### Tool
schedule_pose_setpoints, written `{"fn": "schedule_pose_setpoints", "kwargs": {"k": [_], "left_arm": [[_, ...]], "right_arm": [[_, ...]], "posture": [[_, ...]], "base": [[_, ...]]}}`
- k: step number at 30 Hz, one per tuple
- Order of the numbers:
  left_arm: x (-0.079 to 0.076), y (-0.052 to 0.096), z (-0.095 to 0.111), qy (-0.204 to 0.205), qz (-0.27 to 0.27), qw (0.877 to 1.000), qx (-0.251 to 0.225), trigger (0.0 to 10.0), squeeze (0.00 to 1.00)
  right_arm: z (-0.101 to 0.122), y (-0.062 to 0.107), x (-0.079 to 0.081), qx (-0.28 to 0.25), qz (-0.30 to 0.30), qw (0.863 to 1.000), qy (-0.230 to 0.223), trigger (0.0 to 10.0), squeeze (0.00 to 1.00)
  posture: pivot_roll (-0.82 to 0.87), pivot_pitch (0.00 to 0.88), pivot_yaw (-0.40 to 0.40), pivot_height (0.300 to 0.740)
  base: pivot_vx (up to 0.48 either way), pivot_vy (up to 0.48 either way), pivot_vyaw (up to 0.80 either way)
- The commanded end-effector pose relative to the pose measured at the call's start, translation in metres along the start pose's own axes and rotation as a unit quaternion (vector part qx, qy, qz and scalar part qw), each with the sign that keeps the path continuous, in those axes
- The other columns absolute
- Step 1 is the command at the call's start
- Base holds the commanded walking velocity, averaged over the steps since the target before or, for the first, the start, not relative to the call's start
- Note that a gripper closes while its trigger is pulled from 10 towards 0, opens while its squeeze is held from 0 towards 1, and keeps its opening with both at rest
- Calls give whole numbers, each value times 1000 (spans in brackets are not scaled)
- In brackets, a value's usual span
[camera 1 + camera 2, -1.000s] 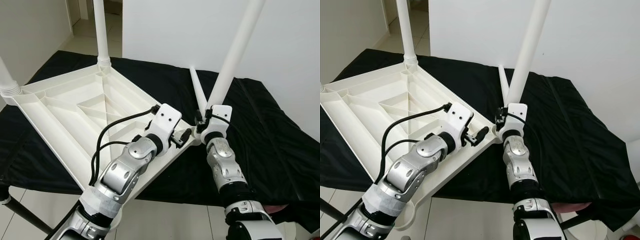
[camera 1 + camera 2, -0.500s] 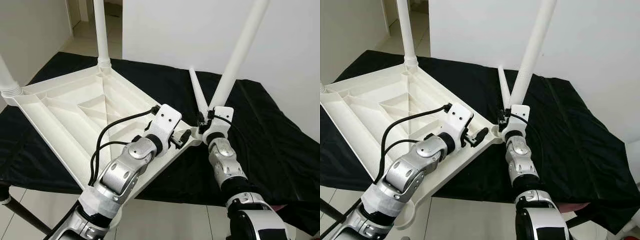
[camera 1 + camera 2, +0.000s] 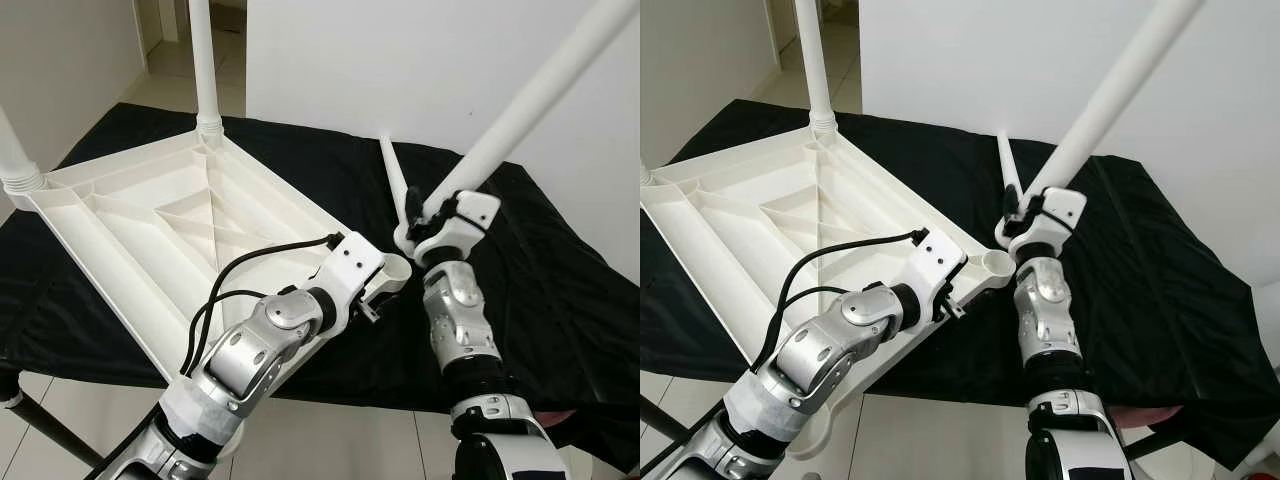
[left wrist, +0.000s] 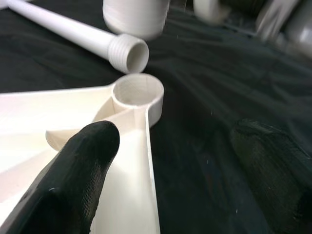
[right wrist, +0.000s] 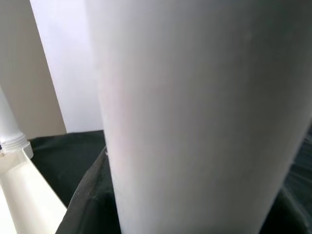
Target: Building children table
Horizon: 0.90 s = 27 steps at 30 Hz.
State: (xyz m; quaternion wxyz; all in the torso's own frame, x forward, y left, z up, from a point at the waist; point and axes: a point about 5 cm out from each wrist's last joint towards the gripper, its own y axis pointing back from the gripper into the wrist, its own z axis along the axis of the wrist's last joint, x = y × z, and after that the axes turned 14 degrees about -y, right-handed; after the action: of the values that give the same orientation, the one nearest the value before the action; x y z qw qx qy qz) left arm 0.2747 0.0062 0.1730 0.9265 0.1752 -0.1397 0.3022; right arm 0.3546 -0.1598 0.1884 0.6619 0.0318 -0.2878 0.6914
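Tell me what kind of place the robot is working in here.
Probably a room in a home, set up as an assembly spot: white walls, pale floor tiles leading to a doorway, and a black cloth spread under an upturned white tabletop with two legs screwed in.

White tabletop [image 3: 150, 220] lay upside down on black cloth, two legs [image 3: 203, 60] screwed in upright, third leg [image 3: 530, 95] tilted near empty corner socket [image 4: 138, 92], fourth leg [image 3: 393, 180] lay loose beside it
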Motion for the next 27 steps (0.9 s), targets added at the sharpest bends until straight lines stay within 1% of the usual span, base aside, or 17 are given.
{"fn": "schedule_pose_setpoints", "kwargs": {"k": [1, 4, 5, 10, 12, 13, 17, 20, 24, 27], "left_arm": [[-10, -1, -9, -3, -37, 999, 23, 10000, 0], [-13, -1, -14, -6, -46, 998, 35, 10000, 0], [-15, -1, -17, -8, -52, 998, 47, 10000, 0], [-16, -2, -23, -7, -57, 996, 67, 10000, 0], [-13, -3, -31, -1, -48, 994, 94, 10000, 0], [-13, -3, -31, -1, -48, 994, 94, 10000, 0], [-10, -4, -36, 13, -35, 992, 120, 10000, 0], [-9, -4, -38, 15, -32, 991, 127, 10000, 0], [-5, -8, -44, 27, -7, 987, 159, 10000, 0], [-3, -10, -44, 26, 3, 986, 163, 10000, 0]], "right_arm": [[9, 2, -9, -14, -12, 1000, 4, 10000, 0], [13, 2, -12, -18, -14, 1000, 7, 10000, 0], [16, 2, -14, -23, -16, 1000, 10, 10000, 0], [20, 3, -17, -27, -22, 999, 16, 10000, 0], [22, 4, -19, -29, -26, 999, 17, 10000, 0], [22, 4, -19, -29, -26, 999, 17, 10000, 0], [23, 6, -18, -28, -27, 999, 17, 10000, 0], [23, 6, -17, -28, -26, 999, 18, 10000, 0], [24, 6, -16, -25, -25, 999, 20, 10000, 0], [25, 5, -16, -25, -25, 999, 21, 10000, 0]], "posture": [[29, 0, -117, 740], [24, 0, -111, 740], [22, 0, -108, 740], [19, 0, -104, 740], [19, 0, -101, 740], [19, 0, -101, 740], [19, 0, -100, 740], [19, 0, -100, 740], [15, 0, -101, 740], [14, 0, -102, 740]], "base": [[0, 0, 0], [0, 0, 0], [0, 0, 0], [0, 0, 0], [0, 0, 0], [0, 0, 0], [0, 0, 0], [0, 0, 0], [0, 0, 0], [0, 0, 0]]}}
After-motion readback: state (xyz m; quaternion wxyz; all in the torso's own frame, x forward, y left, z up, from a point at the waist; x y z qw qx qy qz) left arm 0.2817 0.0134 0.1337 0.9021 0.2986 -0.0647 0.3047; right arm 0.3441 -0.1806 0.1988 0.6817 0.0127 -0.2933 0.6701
